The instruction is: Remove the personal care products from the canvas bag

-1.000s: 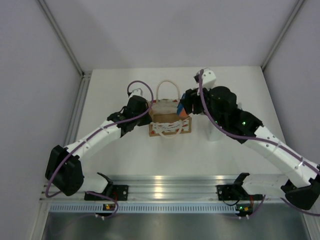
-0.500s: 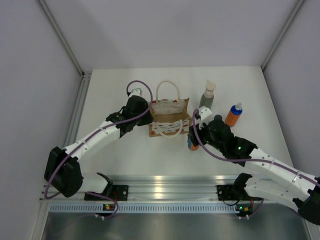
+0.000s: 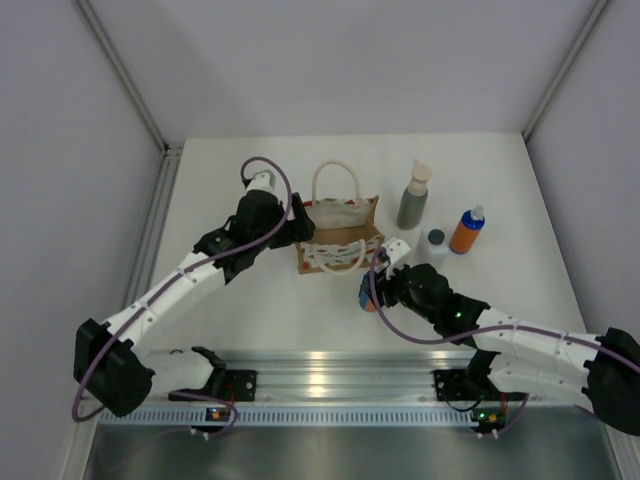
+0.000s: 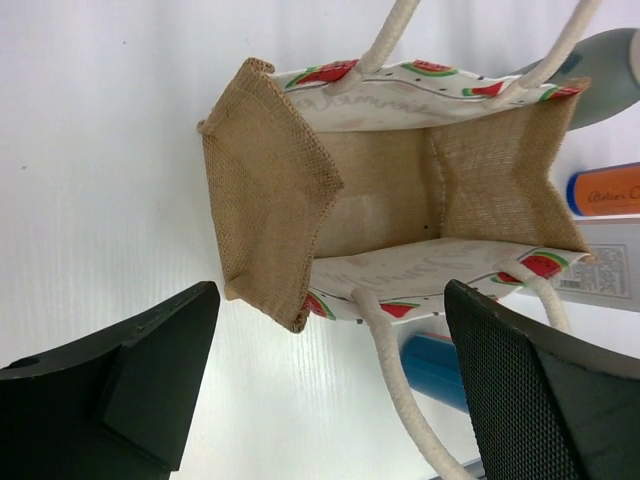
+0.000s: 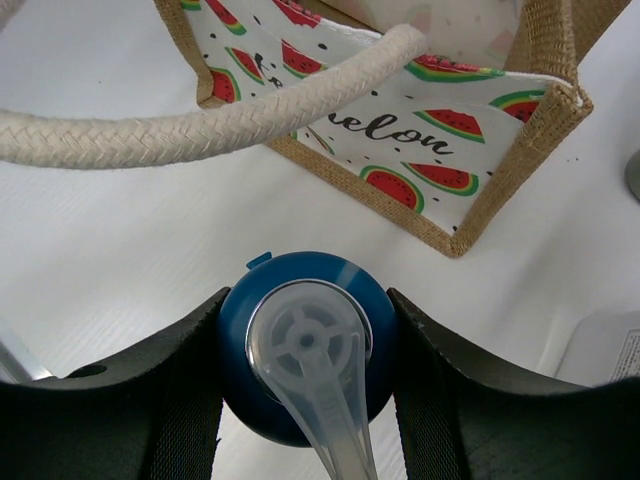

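Right pincer [image 3: 372, 296] grips the short bottle [image 5: 300, 345]: light, rigid, slick plastic, best squeezed across its round body. The soft bag [image 4: 270, 190], seemingly empty, stands just beyond it, before the left pincer [image 4: 330, 295], which gapes wide, holding nothing.

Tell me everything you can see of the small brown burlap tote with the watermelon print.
The boxy burlap tote stands upright on the white table, mouth open, nothing visible inside. Its sides are brown weave; the front and back panels are cream with watermelon slices and script lettering. Of two cream rope handles, the back one stands up and the front one droops outward. Only the table appears to touch it.
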Robot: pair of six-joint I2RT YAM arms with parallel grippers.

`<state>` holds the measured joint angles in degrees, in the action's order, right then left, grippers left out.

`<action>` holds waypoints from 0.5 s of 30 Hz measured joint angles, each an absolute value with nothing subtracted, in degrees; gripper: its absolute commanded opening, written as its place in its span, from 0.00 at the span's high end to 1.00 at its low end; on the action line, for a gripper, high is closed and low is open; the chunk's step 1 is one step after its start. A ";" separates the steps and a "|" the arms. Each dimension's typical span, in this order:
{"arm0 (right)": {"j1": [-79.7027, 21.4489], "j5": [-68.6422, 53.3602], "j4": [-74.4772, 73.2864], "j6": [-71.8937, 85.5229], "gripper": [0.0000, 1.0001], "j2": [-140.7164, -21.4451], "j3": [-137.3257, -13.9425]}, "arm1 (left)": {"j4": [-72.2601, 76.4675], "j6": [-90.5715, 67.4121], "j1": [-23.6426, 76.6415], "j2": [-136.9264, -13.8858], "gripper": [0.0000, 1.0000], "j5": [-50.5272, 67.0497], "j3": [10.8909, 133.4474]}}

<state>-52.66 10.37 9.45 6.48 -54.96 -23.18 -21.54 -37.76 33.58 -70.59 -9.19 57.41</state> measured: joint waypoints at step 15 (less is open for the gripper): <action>-55.48 12.29 13.87 5.23 0.02 -56.31 -22.81 | -28.73 -35.20 33.58 -55.20 0.02 -17.85 59.13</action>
